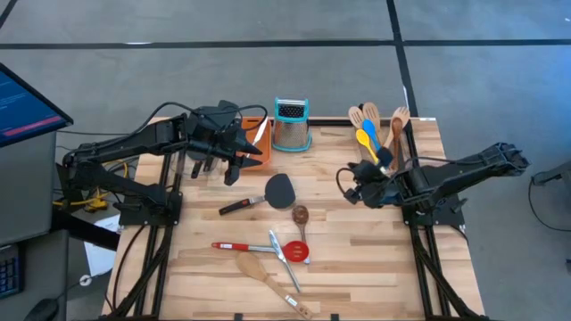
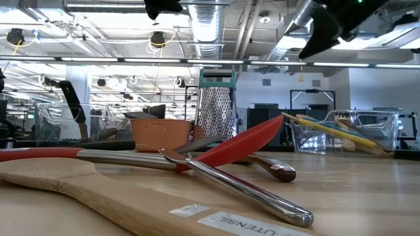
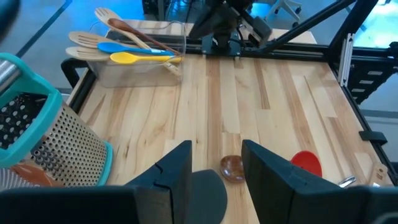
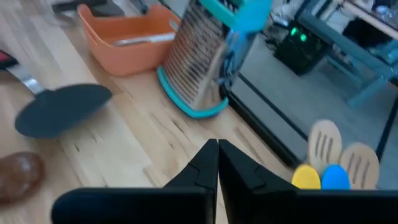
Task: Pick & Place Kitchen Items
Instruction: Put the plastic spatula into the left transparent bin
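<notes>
Several kitchen items lie flat on the wooden table: a black turner (image 1: 268, 193), a brown wooden spoon (image 1: 301, 217), a red spoon (image 1: 294, 252), a silver utensil (image 1: 236, 245) and a wooden spatula (image 1: 257, 267). Wooden, yellow and blue spoons (image 1: 370, 132) stick out of a clear bin (image 3: 134, 68) at the far right. My left gripper (image 3: 216, 167) hangs open above the table near the orange tray, over the turner's head (image 3: 205, 193), holding nothing. My right gripper (image 4: 217, 149) is shut and empty, raised at the table's right (image 1: 348, 183), pointing toward the grater.
A steel box grater with a teal top (image 1: 292, 125) stands at the far middle, next to the orange tray (image 1: 254, 134), which holds a utensil (image 4: 134, 38). Bare wood lies between the grater and the clear bin (image 3: 249, 93).
</notes>
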`<move>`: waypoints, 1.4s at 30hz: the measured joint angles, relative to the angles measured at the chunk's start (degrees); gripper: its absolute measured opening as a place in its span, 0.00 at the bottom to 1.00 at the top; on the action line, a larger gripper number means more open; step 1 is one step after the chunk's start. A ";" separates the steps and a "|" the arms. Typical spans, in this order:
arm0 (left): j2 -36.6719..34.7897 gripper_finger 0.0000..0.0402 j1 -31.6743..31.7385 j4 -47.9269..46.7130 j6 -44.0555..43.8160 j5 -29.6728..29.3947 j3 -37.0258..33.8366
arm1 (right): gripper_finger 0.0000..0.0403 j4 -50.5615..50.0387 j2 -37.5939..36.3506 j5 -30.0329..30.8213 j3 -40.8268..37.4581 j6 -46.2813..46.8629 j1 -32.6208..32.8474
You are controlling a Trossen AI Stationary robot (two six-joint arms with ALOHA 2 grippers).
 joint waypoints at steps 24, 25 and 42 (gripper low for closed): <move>0.02 0.32 -0.02 4.54 0.04 0.00 0.00 | 0.00 10.46 0.04 -0.67 0.00 5.51 2.18; 0.02 0.32 -0.02 4.52 0.04 0.00 -0.01 | 0.00 11.27 0.04 -0.73 0.00 5.51 2.18; 0.02 0.32 -0.02 4.11 0.04 0.00 -0.02 | 0.00 15.78 0.04 -1.74 0.00 5.51 2.18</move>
